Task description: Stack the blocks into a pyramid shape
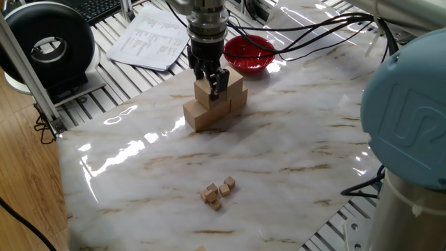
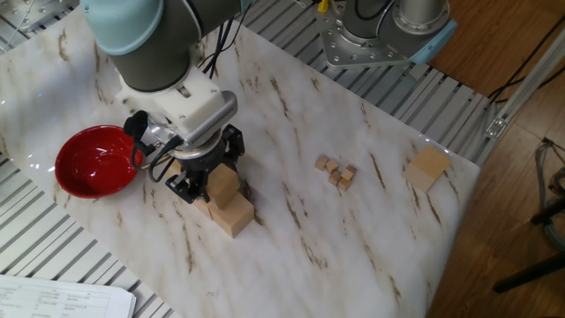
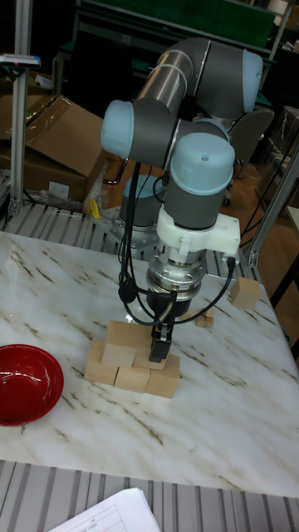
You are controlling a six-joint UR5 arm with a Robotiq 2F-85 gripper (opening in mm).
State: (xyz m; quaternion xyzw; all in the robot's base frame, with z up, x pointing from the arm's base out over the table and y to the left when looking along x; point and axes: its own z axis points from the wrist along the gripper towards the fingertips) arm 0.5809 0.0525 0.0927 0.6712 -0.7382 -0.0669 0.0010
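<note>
Large tan wooden blocks form a stepped stack point(image 1: 224, 104) in the middle of the marble table, beside the red bowl. Three cubes make its bottom row point(image 3: 133, 378), and at least one more cube point(image 1: 235, 84) rests on them. My gripper point(image 1: 210, 77) points straight down over the stack's near end. It is shut on an upper-level block point(image 1: 204, 91), also seen as block point(image 2: 223, 184), which sits on or just above the bottom row; I cannot tell if it touches. One more large block point(image 2: 429, 168) lies alone near the table's edge.
The red bowl point(image 1: 249, 54) stands just behind the stack. Several tiny wooden cubes point(image 1: 218, 192) lie in a cluster toward the front of the table. Papers point(image 1: 151, 38) and a black spool point(image 1: 47, 49) sit off the marble top.
</note>
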